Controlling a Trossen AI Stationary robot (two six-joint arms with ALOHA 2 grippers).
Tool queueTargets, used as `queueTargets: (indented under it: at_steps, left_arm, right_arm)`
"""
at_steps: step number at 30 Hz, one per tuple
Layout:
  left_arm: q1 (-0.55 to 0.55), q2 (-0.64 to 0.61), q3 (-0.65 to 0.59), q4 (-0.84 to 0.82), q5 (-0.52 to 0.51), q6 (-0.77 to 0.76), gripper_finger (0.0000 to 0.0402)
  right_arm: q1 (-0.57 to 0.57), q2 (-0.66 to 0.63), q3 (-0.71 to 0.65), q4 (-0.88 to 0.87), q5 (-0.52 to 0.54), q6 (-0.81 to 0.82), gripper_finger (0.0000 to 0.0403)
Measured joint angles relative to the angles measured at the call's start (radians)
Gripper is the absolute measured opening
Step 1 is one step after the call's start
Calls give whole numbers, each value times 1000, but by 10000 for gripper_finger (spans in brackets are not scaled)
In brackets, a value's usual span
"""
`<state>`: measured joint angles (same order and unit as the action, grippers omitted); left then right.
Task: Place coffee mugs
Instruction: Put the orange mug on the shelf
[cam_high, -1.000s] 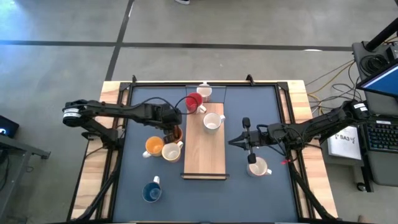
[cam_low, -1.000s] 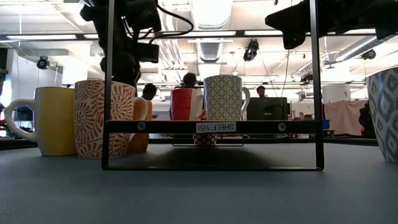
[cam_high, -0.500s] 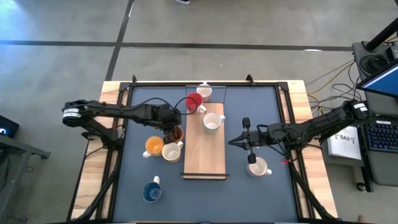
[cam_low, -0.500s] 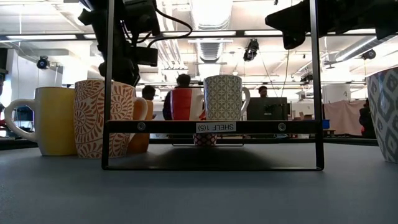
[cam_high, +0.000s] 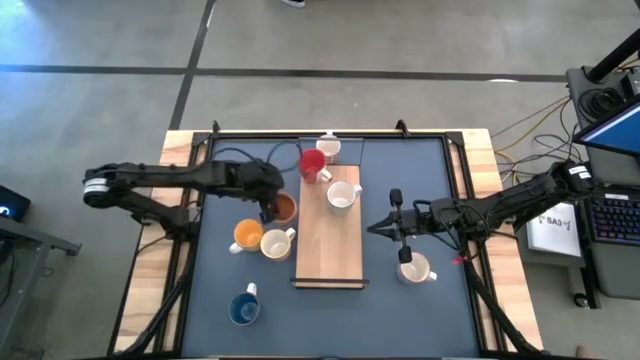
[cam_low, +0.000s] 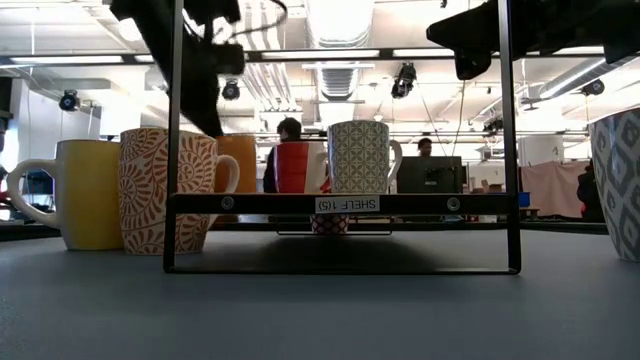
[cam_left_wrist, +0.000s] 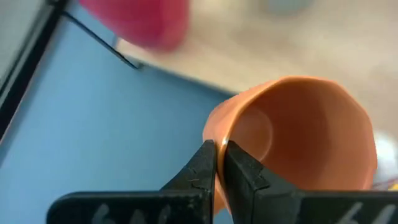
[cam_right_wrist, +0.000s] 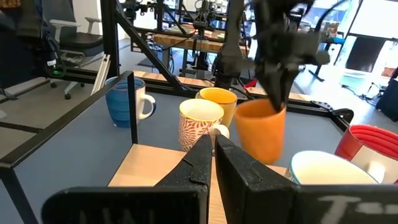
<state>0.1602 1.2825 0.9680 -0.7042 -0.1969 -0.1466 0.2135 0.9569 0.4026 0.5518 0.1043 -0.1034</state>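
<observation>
My left gripper (cam_high: 268, 206) is shut on a plain orange mug (cam_high: 285, 208) just left of the wooden shelf board (cam_high: 330, 245). The mug also shows in the low view (cam_low: 240, 160) and the right wrist view (cam_right_wrist: 261, 134). On the board stands a white mug (cam_high: 341, 196). A red mug (cam_high: 312, 164) and a patterned white mug (cam_high: 328, 147) stand at the board's far end. A yellow-orange mug (cam_high: 247, 236), a cream patterned mug (cam_high: 274, 243) and a blue mug (cam_high: 243, 309) stand on the table to the left. My right gripper (cam_high: 383, 228) is shut and empty, right of the board, beside a white mug (cam_high: 414, 269). My left gripper pinches the orange mug's rim wall (cam_left_wrist: 214, 134), one finger inside the mug and one outside. The fingers come from above, slanting from the table's left. The mug hangs below the fingers, roughly upright and lifted clear of the table (cam_low: 240, 160).
The board sits in a black metal frame (cam_low: 340, 204) with upright posts (cam_low: 176, 130). The table's blue mat (cam_high: 420, 180) shows bare between the board and the right arm. People show in the room beyond the table.
My left gripper has risen, still shut on the orange mug's rim. The mug, which stood on the table behind the patterned mug, is now lifted clear.
</observation>
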Motion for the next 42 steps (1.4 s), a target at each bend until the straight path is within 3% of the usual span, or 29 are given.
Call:
queueTargets:
  at_steps: [5, 10, 25, 42]
  left_arm:
    - [18, -64, 0, 145, 1, -198, 1]
    - [10, -45, 2, 214, 44, -275, 1]
    - [11, 70, 2, 247, 24, -320, 3]
    - [12, 118, 2, 294, 21, -346, 8]
  right_arm:
    - [0, 0, 0, 0, 0, 0, 11]
    - [0, 0, 0, 0, 0, 0, 11]
    - [0, 0, 0, -10, 0, 6, 11]
    - [0, 0, 0, -17, 0, 18, 11]
